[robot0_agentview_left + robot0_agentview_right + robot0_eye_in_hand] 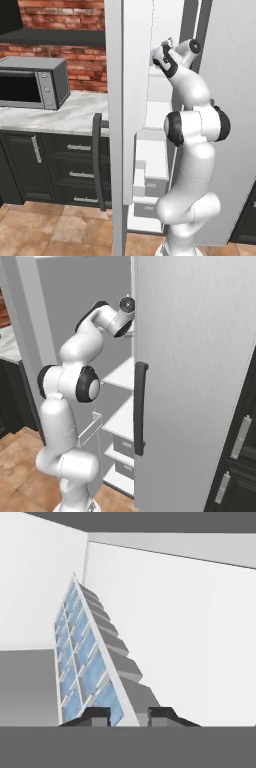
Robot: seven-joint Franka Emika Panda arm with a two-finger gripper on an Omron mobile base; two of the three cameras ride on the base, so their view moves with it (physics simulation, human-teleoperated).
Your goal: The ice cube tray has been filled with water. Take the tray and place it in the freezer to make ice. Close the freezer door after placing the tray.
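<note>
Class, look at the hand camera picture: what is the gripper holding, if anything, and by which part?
The gripper is shut on the ice cube tray, pinching its near end rim between the fingertips.

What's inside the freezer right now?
White shelves and lower bins show inside the freezer. In the hand view, the claw is shut on the ice cube tray. The arm hides the upper shelves.

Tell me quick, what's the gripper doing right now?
Gripper: shut on the ice cube tray, inside the freezer.
</note>
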